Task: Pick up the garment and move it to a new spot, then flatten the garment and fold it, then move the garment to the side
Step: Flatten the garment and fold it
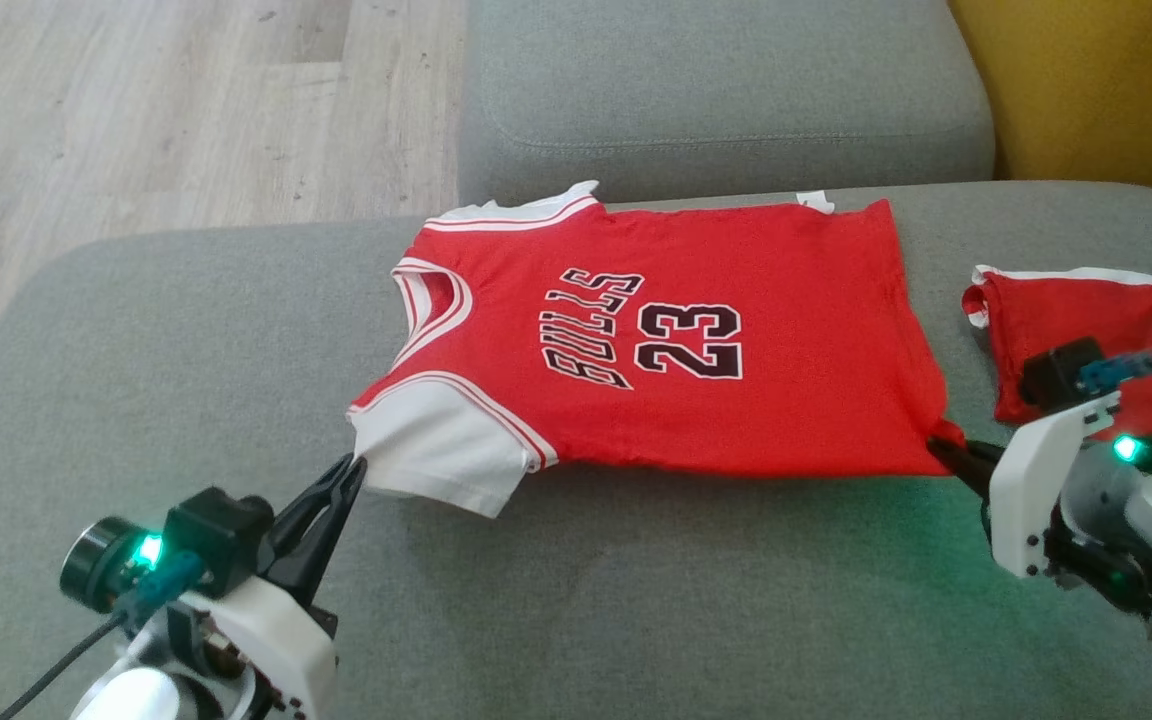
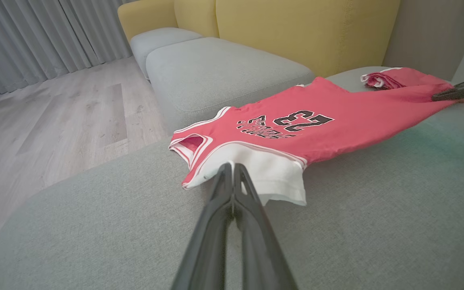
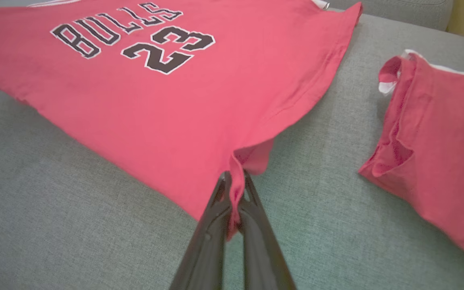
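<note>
1. Jersey (image 1: 676,400) lies spread on the sofa (image 1: 636,600).
2. Left gripper (image 1: 354,468) clenched on its white sleeve (image 1: 436,455).
3. Right gripper (image 1: 939,447) clenched on its hem corner (image 1: 931,420).
4. A folded red garment (image 1: 1076,305) lies just beside.

soft matt cloth jersey (image 1: 786,400) on a coarse-woven grey fabric cushion (image 1: 636,600), pale wood-grain floor (image 1: 136,100) beyond.

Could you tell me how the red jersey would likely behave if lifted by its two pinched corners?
Probably floppy: the jersey puckers where the right gripper pinches its hem corner. Likely light: the left gripper holds its white sleeve by a small pinch. Lifted, its middle would probably sag.
</note>
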You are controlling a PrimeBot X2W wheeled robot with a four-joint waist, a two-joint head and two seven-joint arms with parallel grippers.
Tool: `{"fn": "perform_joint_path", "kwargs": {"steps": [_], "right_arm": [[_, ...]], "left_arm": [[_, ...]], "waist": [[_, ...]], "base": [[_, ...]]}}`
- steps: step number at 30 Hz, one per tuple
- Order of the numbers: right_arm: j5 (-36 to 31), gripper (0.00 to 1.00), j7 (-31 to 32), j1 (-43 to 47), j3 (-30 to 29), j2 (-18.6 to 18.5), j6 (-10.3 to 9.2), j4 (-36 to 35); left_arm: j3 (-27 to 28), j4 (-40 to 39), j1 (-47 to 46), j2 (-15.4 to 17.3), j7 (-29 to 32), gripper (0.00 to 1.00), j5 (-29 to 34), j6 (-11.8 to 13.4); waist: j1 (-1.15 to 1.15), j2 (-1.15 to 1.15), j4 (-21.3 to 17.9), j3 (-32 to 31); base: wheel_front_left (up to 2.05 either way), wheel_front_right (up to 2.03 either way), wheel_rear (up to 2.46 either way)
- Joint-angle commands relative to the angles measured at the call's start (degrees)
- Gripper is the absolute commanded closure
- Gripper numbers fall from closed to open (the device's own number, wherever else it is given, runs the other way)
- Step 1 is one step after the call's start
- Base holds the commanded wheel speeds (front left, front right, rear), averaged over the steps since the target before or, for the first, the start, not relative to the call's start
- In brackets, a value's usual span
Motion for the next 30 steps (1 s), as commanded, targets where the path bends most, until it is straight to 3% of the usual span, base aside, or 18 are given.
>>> {"fn": "perform_joint_path", "kwargs": {"steps": [1,10,21,30], "right_arm": [[0.7,1.0,-0.1,-0.1,-0.8,-2.1,-0.04,-1.9],[0.2,1.0,-1.3,-0.5,-4.9,-1.5,-0.04,-2.9],[0.2,1.0,-0.9,-5.0,-11.7,4.5,-0.04,1.3],[-2.9,1.0,0.8,-11.6,-13.1,8.5,-0.04,6.8]], "left_arm": [[3.1,-3.8,-3.0,2.1,0.8,1.0,-0.4,0.9],[3.4,-5.6,-5.0,2.7,3.6,1.0,-0.7,1.6],[0.5,3.7,-17.4,2.9,6.5,1.0,1.9,-2.8],[-4.1,15.9,-32.5,3.2,6.7,1.0,3.9,-5.7]], "waist": [[0.01,0.0,-0.1,0.2],[0.01,0.0,-1.4,4.0],[0.01,0.0,-3.8,9.2],[0.01,0.0,-5.7,13.6]], "base": [[0.0,0.0,0.0],[0.0,0.0,0.0],[0.0,0.0,0.0],[0.0,0.0,0.0]]}}
